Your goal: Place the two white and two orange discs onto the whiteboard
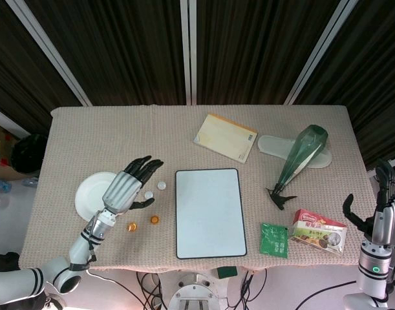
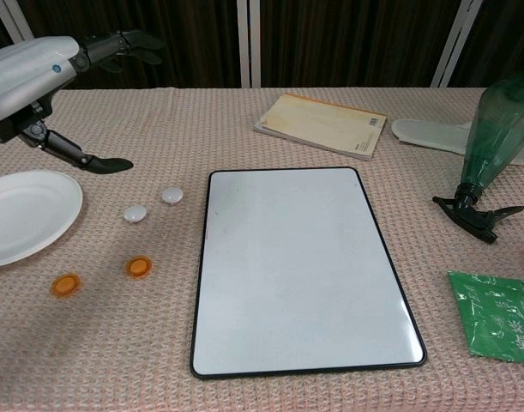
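1. Hovering above the table, the left hand (image 1: pixel 127 184) is spreading its fingers, holding nothing.
2. Two white discs (image 2: pixel 135 213) are lying just under its fingertips; two orange discs (image 2: pixel 139 267) are sitting nearer its wrist.
3. The whiteboard (image 1: pixel 209 213) is lying beyond the fingertips, bare.
4. The right hand (image 1: pixel 378 216) is waiting well apart, fingers apart.

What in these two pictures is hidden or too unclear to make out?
- Right hand: head view's right edge cuts it off; absent from chest view, so its hold is unclear.
- White plate: left hand covers part in head view; chest view's left edge crops it.
- Snack box and green packet: print too small to read.
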Motion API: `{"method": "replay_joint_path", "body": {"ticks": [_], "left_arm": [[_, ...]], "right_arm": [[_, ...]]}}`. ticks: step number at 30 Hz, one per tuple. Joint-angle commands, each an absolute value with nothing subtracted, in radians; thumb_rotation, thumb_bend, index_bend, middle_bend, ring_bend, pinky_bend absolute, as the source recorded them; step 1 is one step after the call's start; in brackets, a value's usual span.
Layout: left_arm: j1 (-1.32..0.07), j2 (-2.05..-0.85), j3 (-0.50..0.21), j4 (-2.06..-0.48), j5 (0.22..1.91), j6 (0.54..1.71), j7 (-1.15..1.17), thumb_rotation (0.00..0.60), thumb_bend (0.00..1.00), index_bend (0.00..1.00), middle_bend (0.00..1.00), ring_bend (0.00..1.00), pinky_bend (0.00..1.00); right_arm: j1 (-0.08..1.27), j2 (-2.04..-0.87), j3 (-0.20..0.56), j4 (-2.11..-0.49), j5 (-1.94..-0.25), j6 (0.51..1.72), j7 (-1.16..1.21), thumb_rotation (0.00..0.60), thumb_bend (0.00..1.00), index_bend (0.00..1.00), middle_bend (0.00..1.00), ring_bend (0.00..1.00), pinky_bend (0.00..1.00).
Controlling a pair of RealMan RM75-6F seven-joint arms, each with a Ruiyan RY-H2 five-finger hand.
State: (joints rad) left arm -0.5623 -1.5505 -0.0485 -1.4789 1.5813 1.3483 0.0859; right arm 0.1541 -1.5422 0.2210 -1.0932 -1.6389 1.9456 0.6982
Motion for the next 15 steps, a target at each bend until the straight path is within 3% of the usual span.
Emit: {"method": "replay_joint_path", "body": {"ticks": [1, 7, 15], "left_arm": [[-0.558, -1.543, -0.049, -1.487, 1.578, 1.341, 0.1, 0.6, 0.12, 0.09, 0.12, 0.07, 0.17], [-0.559, -1.5, -0.033, -1.54, 1.544, 1.266, 0.168, 0.6, 0.14, 0.1, 0.12, 0.07, 0.17], [-0.612, -1.417, -0.041, -1.637, 1.365, 1.047, 0.377, 0.6, 0.15, 0.2, 0.12, 0.07, 0.17]], "right_arm": [[0.137, -1.541, 0.207, -1.078, -1.629, 1.949, 0.716, 0.6, 0.58, 0.0, 0.01, 0.0, 0.0], [0.136, -1.552, 0.206, -1.056, -1.624, 1.954, 0.742, 0.6, 0.58, 0.0, 0.01, 0.0, 0.0], [0.139, -1.537, 0.202, -1.076, -1.62, 1.935, 0.707, 0.6, 0.58, 0.02, 0.02, 0.0, 0.0]]}}
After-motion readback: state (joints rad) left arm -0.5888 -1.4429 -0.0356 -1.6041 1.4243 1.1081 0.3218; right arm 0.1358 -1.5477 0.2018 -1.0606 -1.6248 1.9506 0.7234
